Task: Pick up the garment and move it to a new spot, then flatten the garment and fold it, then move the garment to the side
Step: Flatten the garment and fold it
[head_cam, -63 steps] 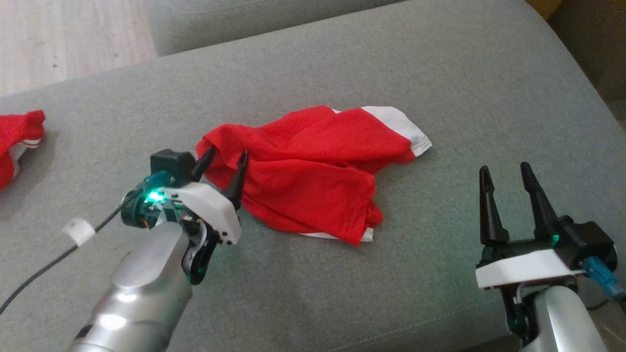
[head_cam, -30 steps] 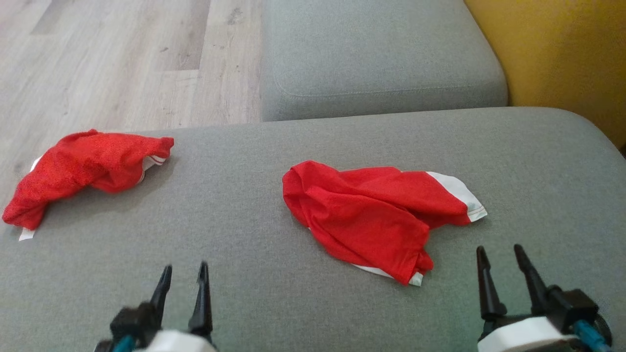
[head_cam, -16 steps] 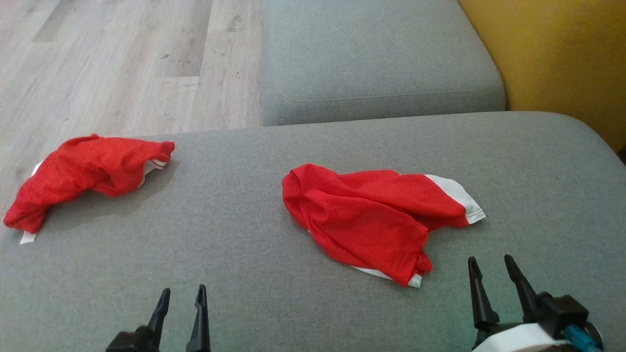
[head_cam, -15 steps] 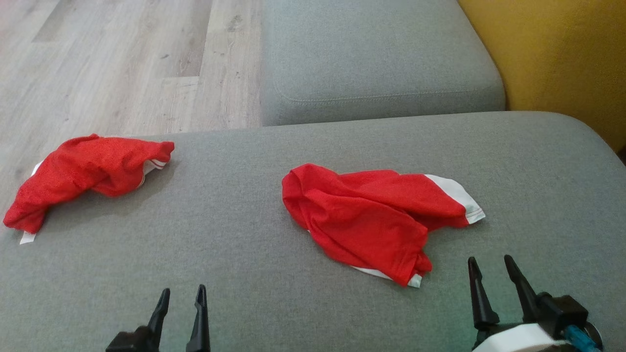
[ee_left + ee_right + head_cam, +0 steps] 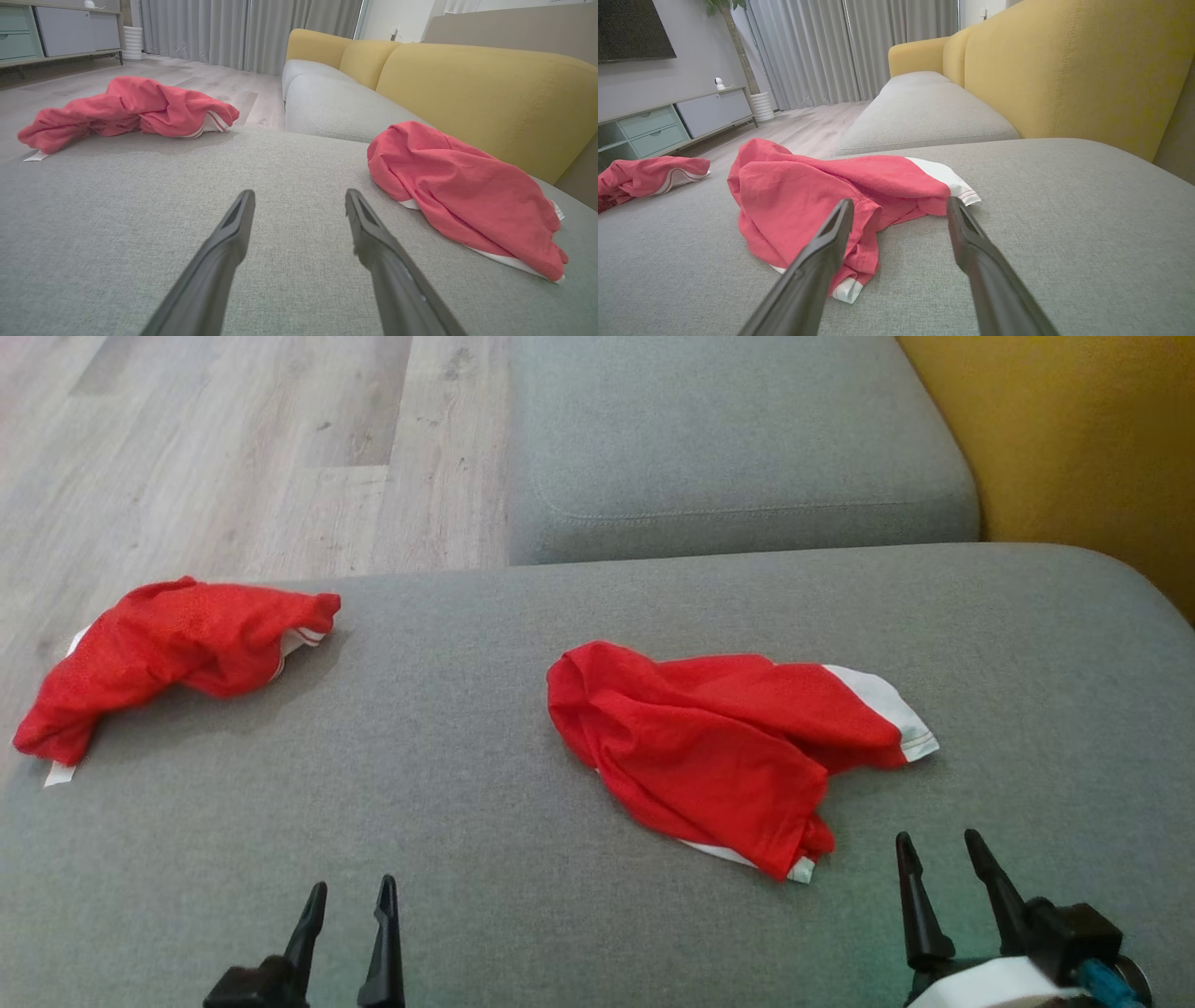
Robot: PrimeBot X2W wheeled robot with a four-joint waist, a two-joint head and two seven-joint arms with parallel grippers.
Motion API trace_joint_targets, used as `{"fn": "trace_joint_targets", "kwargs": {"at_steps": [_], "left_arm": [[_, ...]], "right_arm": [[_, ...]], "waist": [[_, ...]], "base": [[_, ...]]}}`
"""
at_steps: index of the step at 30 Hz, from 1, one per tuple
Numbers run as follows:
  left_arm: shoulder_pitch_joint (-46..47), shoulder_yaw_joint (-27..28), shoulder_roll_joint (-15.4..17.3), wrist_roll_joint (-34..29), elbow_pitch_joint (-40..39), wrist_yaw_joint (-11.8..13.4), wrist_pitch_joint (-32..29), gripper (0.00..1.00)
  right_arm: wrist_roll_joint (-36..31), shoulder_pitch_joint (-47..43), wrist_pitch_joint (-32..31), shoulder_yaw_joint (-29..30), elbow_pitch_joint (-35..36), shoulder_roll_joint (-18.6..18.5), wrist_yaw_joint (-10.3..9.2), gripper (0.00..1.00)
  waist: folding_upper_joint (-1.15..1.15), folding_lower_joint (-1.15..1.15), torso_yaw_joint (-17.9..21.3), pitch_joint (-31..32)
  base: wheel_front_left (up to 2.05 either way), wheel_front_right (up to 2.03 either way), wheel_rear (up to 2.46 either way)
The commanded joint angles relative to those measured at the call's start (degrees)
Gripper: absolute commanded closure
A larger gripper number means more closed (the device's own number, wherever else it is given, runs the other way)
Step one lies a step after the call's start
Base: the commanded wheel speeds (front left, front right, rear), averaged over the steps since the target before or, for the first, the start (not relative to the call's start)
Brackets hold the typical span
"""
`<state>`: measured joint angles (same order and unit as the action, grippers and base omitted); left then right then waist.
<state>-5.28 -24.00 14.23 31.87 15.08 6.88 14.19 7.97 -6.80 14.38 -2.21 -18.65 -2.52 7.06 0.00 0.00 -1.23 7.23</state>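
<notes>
Garment [image 5: 719, 756] lies crumpled on the sofa [image 5: 467, 821]; flattening and folding remain. Left pincer [image 5: 350, 889] and right pincer [image 5: 936, 840] gape empty.

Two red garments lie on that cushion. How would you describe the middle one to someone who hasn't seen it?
Find the big grey cushion beside the yellow backrest. Near its middle lies a crumpled red garment. Unlike the other garment at the cushion's left edge, it shows a broad white band at its right end.

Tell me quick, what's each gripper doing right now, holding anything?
Left gripper: open, holding nothing.
Right gripper: open, holding nothing.
</notes>
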Motion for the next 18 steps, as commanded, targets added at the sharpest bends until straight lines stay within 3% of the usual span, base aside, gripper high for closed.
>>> {"fn": "trace_joint_targets", "kwargs": {"at_steps": [1, 8, 18], "left_arm": [[2.3, 1.8, 1.0, 0.1, -2.0, 0.4, 0.2, 0.0], [2.9, 1.1, 0.9, -0.4, -2.7, 0.6, 0.0, 0.0], [5.5, -1.1, 0.0, -1.8, -4.4, 0.4, -0.3, 0.0]], "right_arm": [[-0.5, 2.4, 0.6, -1.1, 1.5, -0.4, 0.43, 0.0], [-2.6, 5.6, 0.2, -0.4, 1.4, -0.4, 0.43, 0.0], [-13.2, 23.0, -7.8, 2.9, -1.4, -0.6, 0.43, 0.0]], "waist": [[0.0, 0.0, -0.4, -0.3], [0.0, 0.0, -2.0, -1.9], [0.0, 0.0, -6.8, -6.4]], "base": [[0.0, 0.0, 0.0], [0.0, 0.0, 0.0], [0.0, 0.0, 0.0]]}}
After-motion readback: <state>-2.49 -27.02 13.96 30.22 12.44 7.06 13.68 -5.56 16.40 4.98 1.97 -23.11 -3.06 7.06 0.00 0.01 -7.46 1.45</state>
